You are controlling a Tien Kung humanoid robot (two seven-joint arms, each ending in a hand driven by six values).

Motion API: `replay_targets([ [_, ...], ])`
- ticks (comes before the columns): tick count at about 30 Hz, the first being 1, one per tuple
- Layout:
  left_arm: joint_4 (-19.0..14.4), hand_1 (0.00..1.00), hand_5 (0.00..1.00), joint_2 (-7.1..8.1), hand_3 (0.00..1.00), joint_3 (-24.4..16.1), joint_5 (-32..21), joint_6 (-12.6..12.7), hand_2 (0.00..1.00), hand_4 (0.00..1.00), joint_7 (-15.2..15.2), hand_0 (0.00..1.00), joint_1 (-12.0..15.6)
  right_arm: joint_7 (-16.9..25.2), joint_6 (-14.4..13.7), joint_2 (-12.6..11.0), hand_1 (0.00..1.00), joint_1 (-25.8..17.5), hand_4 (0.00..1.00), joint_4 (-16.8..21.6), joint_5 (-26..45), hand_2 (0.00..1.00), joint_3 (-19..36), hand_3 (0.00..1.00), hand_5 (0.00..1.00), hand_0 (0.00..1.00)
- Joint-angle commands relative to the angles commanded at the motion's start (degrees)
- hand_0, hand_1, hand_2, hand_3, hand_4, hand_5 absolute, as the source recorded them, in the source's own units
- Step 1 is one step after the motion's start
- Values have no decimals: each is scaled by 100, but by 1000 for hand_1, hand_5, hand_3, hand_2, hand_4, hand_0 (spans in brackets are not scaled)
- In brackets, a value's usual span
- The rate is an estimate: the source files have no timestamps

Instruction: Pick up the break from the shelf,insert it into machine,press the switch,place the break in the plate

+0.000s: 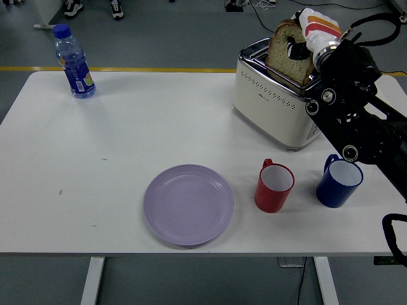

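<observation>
Nearest on the white desk lay an empty lilac plate, still waiting for the bread. To its right stood a red mug and, further right, a blue mug. Beyond them, at the far right, sat a cream toaster. The right robot hand gripped a slice of bread whose lower edge sat in a toaster slot, most of it above. Judging by this, pickup was done and insertion underway; pressing the switch and plating remained. A water bottle stood far left; its label and the toaster's small mark were too small to read.
</observation>
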Motion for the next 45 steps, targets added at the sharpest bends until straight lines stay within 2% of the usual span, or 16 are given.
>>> replay_targets([
  [4, 0, 691, 823, 1, 562, -8, 11, 1, 677, 287, 3, 686, -8, 84, 120, 20, 325, 14, 569, -29, -70, 467, 3, 539, 26, 246],
  [5, 0, 691, 823, 1, 563, -7, 9, 2, 677, 287, 3, 686, -9, 99, 130, 22, 577, 17, 704, -32, -75, 673, 5, 733, 154, 548],
  [10, 0, 691, 823, 2, 563, -4, 15, 3, 677, 287, 7, 686, -10, 211, 91, 21, 577, 34, 704, -48, -55, 673, 24, 733, 154, 548],
  [11, 0, 691, 825, 2, 562, -2, 13, 3, 677, 287, 6, 686, -8, 230, 74, 20, 751, 35, 759, -48, -43, 842, 29, 862, 213, 749],
  [16, 0, 691, 825, 2, 562, -4, 21, 2, 677, 287, 6, 686, -7, 282, 14, 9, 751, 31, 759, -47, 30, 842, 35, 862, 213, 749],
  [17, 0, 691, 825, 2, 561, -7, 24, 2, 677, 286, 6, 686, -6, 289, 2, 4, 814, 30, 787, -46, 40, 919, 35, 918, 240, 819],
  [23, 0, 691, 826, 0, 560, -13, 33, 4, 678, 286, 4, 686, 0, 319, -125, -73, 822, -15, 791, 45, 44, 918, 101, 924, 252, 834],
  [25, 0, 691, 826, 0, 560, -15, 30, 6, 678, 286, 2, 686, 5, 311, -145, -172, 822, -64, 791, 163, 36, 918, 142, 924, 252, 834],
  [28, 0, 691, 826, 1, 560, -5, -3, 12, 678, 286, -6, 686, 19, 270, -259, -430, 822, -235, 791, 485, 76, 918, 252, 924, 252, 834],
  [29, 0, 691, 826, 4, 561, 11, -17, 10, 678, 284, -11, 686, 22, 253, -359, -548, 799, -335, 771, 634, 135, 873, 322, 889, 272, 806],
  [34, 0, 691, 826, 2, 561, 4, -6, 7, 678, 284, -9, 686, 30, 155, -637, -930, 799, -688, 771, 1148, 370, 873, 550, 889, 272, 806],
  [35, 0, 692, 829, 1, 561, 3, -4, 7, 678, 284, -7, 686, 33, 125, -677, -1012, 722, -773, 702, 1254, 403, 794, 612, 832, 315, 738],
  [40, 0, 692, 829, -6, 561, 4, -14, 8, 678, 284, -6, 686, 50, 69, -929, -1370, 722, -1199, 702, 1744, 560, 794, 843, 832, 315, 738],
  [41, 0, 692, 830, -11, 560, -9, -7, 6, 678, 284, -2, 686, 59, 22, -1049, -1463, 500, -1333, 439, 1881, 609, 574, 901, 762, 208, 510],
  [43, 0, 692, 830, -12, 560, -14, -5, 5, 678, 284, -1, 686, 63, 5, -1097, -1497, 500, -1388, 439, 1939, 626, 574, 923, 762, 208, 510],
  [45, 0, 692, 830, -19, 560, -11, 5, 2, 678, 284, 3, 686, 74, -28, -1178, -1704, 500, -1608, 439, 2177, 643, 574, 930, 762, 208, 510],
])
